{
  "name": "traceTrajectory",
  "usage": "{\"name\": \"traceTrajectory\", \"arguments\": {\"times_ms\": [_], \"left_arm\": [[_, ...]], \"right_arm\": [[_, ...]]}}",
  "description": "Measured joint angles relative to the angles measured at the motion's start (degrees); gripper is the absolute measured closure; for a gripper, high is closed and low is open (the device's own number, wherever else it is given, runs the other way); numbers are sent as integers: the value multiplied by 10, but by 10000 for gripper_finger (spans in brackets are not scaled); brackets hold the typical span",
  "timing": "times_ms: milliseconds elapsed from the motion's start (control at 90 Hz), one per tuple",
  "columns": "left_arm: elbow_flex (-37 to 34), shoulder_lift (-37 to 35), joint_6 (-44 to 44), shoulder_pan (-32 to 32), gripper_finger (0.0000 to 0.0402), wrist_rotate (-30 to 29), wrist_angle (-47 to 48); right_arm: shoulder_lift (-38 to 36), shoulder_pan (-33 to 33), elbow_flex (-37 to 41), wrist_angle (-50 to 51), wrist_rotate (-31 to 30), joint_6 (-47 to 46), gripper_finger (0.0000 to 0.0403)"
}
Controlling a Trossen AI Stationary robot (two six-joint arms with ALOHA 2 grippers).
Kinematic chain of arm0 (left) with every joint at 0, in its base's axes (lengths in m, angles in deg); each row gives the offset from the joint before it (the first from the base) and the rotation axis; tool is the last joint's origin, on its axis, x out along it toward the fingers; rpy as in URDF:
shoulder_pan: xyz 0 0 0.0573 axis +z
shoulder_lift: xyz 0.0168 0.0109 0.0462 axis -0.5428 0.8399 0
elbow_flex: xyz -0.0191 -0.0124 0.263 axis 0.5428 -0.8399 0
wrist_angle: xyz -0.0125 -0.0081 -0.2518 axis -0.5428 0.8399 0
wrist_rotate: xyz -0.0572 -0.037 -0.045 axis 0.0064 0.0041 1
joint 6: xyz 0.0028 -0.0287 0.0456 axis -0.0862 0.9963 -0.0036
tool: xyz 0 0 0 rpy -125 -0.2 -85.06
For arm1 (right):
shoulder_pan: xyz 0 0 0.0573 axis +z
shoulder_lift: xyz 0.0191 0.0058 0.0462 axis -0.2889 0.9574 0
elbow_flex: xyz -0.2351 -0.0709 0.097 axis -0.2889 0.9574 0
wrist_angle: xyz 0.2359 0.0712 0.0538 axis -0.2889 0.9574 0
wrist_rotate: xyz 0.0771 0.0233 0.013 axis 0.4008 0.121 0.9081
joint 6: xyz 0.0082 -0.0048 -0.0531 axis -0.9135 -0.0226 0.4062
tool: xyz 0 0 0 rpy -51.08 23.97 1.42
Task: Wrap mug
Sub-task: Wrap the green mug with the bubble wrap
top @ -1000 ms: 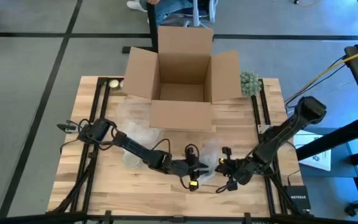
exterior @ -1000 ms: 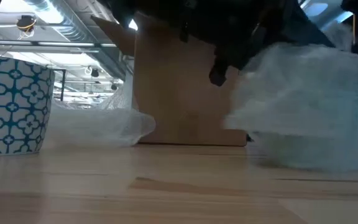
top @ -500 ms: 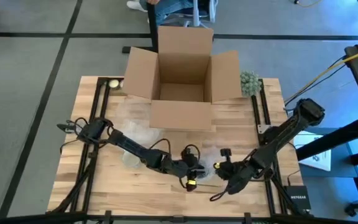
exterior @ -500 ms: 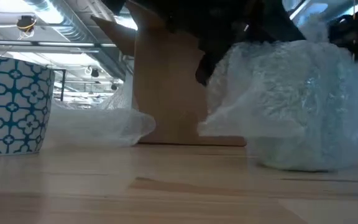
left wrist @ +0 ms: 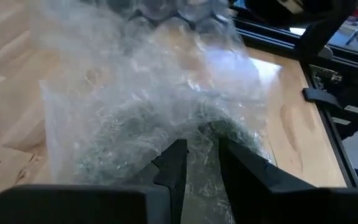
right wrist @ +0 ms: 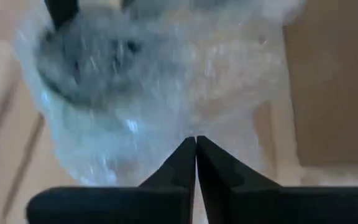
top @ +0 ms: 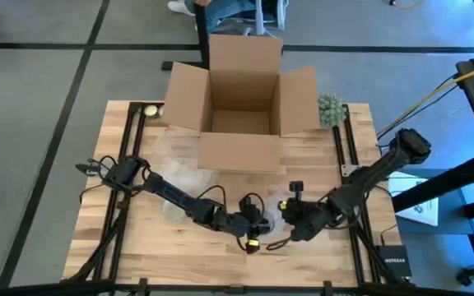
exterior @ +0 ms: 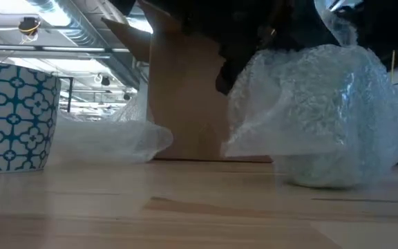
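Note:
A bundle of clear bubble wrap point(exterior: 316, 117) sits on the wooden table near its front edge, with a dark round shape inside it point(right wrist: 86, 68); I cannot tell whether that shape is the mug. My left gripper point(left wrist: 201, 155) comes at the bundle point(top: 274, 210) from the table's left and is shut on the wrap. From the right, my right gripper point(right wrist: 196, 144) is shut on the wrap too. A blue-and-white patterned mug point(exterior: 12, 114) stands unwrapped on its base farther left. My left gripper pinches a bunched fold of bubble wrap point(left wrist: 199, 134) on the bundle's left side between its two fingers. It comes in low from the table's left. The bundle rests on the table. My right gripper has its fingers closed on thin bubble wrap point(right wrist: 194, 127) on the bundle's right side, coming in from the table's right. How many layers it holds cannot be told. The wrap stands up over the bundle.
An open cardboard box point(top: 241, 107) stands at the table's far middle. A loose sheet of bubble wrap point(exterior: 109, 142) lies in front of it to the left. A small green plant point(top: 330, 107) and a pale ball point(top: 149, 110) sit at the far corners.
My right gripper has moved toward the table's left and far edge, drawing the wrap up and over the bundle. The loose flap that lay spread beside the bundle is now pulled in, and the bundle looks rounder and taller.

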Motion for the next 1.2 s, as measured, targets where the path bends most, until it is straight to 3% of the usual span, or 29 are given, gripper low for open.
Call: {"name": "traceTrajectory", "arguments": {"times_ms": [233, 689, 1044, 1200], "left_arm": [[0, 0, -1, 1, 324, -5, -2], [8, -4, -33, -3, 324, -9, 11], [13, -62, -60, -15, 324, -46, 74], [13, -72, -61, -12, 324, -90, 73]], "right_arm": [[4, 2, 0, -68, 74, 47, 402], [71, -1, -3, -74, 76, 31, 402], [73, -2, -1, -78, 63, 32, 402], [73, -2, -1, -79, 58, 38, 402]]}}
